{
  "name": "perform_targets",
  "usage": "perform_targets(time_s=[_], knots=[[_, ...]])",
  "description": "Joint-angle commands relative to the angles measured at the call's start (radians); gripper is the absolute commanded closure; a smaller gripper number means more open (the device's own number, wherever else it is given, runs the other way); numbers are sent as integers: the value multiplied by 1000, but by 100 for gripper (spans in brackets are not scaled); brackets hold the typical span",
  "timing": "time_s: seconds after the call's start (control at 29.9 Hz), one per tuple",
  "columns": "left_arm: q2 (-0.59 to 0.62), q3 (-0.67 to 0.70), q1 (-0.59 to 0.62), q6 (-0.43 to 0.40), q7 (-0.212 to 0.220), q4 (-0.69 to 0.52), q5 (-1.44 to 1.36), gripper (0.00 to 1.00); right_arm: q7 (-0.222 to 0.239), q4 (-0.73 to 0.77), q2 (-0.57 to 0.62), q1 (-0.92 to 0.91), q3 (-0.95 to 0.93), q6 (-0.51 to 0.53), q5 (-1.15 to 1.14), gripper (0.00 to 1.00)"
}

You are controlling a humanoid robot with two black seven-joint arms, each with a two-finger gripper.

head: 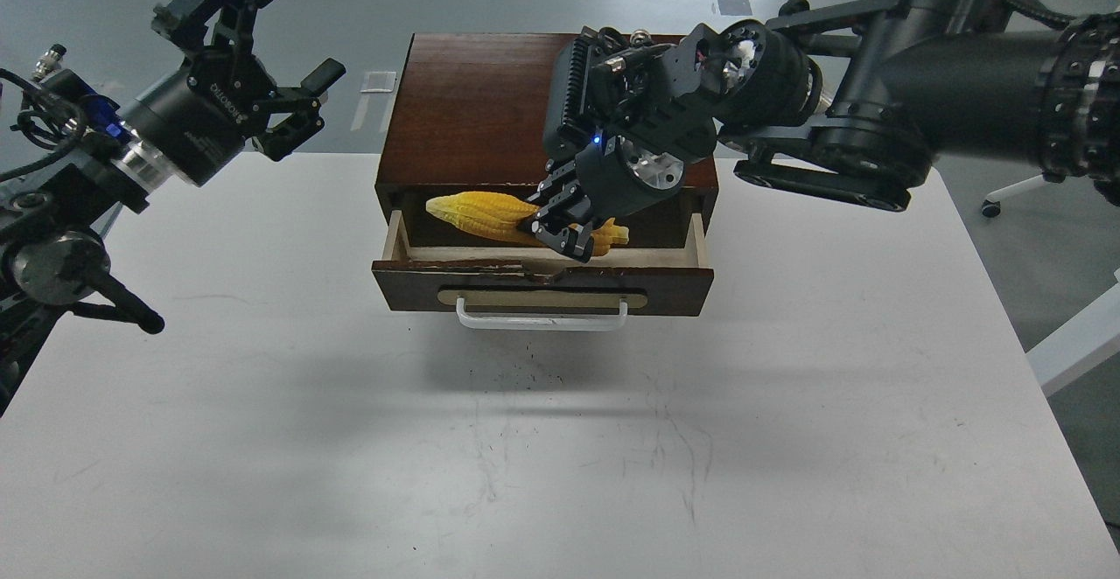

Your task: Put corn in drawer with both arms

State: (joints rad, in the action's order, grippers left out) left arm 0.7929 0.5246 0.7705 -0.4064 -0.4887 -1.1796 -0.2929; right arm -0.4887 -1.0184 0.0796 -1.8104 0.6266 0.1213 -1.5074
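Observation:
The yellow corn [486, 214] lies level over the open drawer [542, 286], its tapered end to the left, just above the pale wood inside. My right gripper [560, 233] is shut on the corn near its thick right end. The drawer is pulled out from the dark-brown box [490, 107], its white bar handle [541, 321] facing me. My left gripper [254, 54] is open and empty, held high to the left of the box, above the table's far left edge.
The white table [560, 439] carries the box at its far middle. My right arm's thick links [875, 124] hang over the box's right side. A white chair base [1076, 212] stands beyond the table's right edge.

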Motion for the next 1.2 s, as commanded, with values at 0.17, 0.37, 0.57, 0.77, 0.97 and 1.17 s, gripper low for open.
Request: perform_targets(time_s=[0.17, 0.37, 0.57, 0.77, 0.97, 1.17], knots=[[-1, 0, 0, 1, 0, 0, 0, 1, 0, 6, 0, 11, 1, -2, 3, 52], [-1, 0, 0, 1, 0, 0, 0, 1, 0, 4, 5, 10, -1, -2, 6, 45], [-1, 2, 0, 0, 0, 0, 0, 1, 0, -3, 54, -27, -27, -5, 21, 42], [-4, 2, 0, 0, 0, 0, 0, 1, 0, -11, 166, -81, -86, -3, 104, 35], [-4, 2, 0, -5, 0, 0, 0, 1, 0, -11, 314, -72, -130, 0, 294, 14], [-7, 2, 0, -9, 0, 0, 0, 1, 0, -14, 486, 107, -201, -3, 620, 2]])
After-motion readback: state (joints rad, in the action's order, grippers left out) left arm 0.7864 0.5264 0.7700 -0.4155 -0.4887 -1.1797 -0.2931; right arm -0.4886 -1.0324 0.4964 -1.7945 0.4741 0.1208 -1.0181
